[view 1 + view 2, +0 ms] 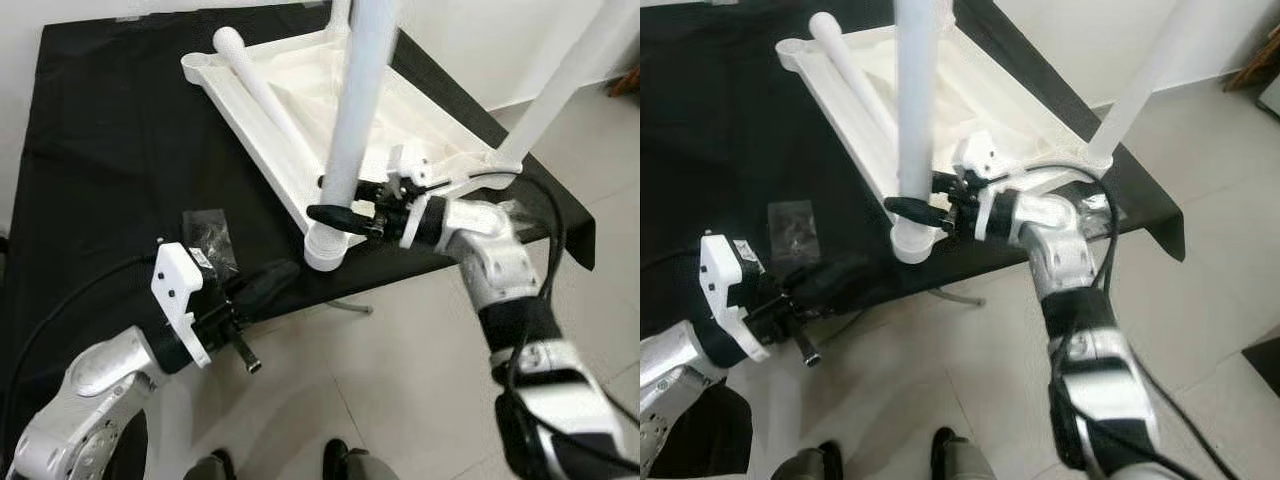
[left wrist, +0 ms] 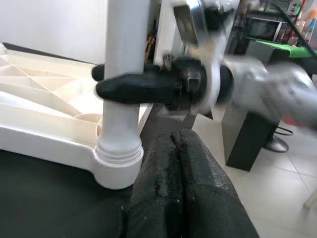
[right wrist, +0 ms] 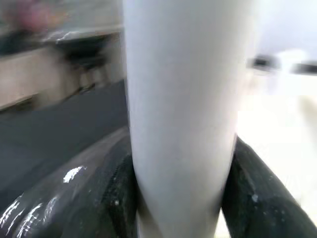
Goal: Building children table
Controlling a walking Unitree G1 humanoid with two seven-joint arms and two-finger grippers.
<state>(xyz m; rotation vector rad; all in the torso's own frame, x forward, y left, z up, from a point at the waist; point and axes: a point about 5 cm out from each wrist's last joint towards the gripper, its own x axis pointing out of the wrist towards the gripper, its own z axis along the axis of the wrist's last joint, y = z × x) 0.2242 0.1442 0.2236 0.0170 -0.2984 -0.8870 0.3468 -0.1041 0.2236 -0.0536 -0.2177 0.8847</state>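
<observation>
The white table top (image 1: 300, 110) lies upside down on a black-covered bench (image 1: 100, 130), its ribbed underside facing up. A leg (image 1: 355, 120) stands upright in the near corner socket (image 1: 328, 245), and another leg (image 1: 570, 75) stands in the socket at the right corner. A third, loose leg (image 1: 262, 90) lies across the frame on the far left.

The right gripper (image 1: 335, 203) has its two black fingers pinched around the near leg, low down, just above the socket. The left gripper (image 1: 262, 285) sits near the bench edge, to the left of that socket, with its fingers pressed together on nothing.

To my eye the risk is at that socket. It sits right at the near edge of the bench, so a hard sideways pull on the leg could drag or tip the whole top off the edge. The leg is smooth, glossy plastic and round, so rubbery fingers may slip around it rather than turn it, leaving it only half seated. If the grip lets go while the leg is loose, it could topple.

Everything white looks like hard moulded plastic: tubular legs with rounded ends, and a stepped collar at the socket. The bench cover is matte cloth. A small clear bag (image 1: 208, 238), probably hardware, lies just left of the socket.
</observation>
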